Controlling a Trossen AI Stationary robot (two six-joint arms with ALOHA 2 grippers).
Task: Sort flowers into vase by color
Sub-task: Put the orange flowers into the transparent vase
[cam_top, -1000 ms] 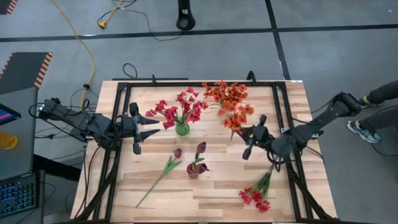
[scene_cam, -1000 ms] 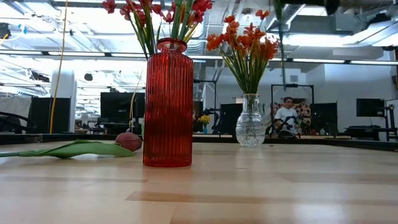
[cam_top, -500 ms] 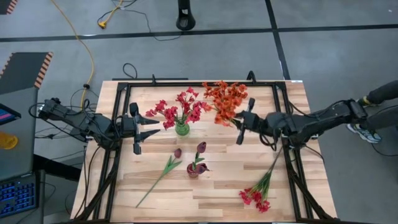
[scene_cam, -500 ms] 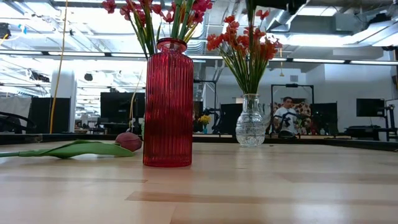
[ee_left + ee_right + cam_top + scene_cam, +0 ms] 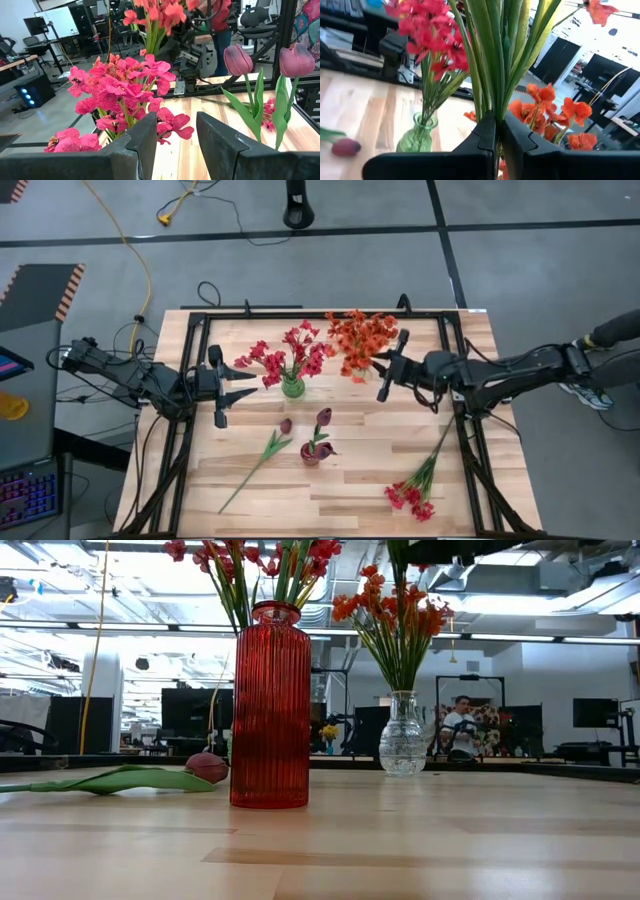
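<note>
Right gripper clamping orange flowers by stalks over clear vase; keep stalks vertical, lower straight. Left gripper waiting left, fingers apart.

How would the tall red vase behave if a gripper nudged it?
The red vase stands tall and narrow, so a push near its neck would probably tip it. Its ribbed sides look like glass, so it is likely heavy, slick and breakable.
</note>
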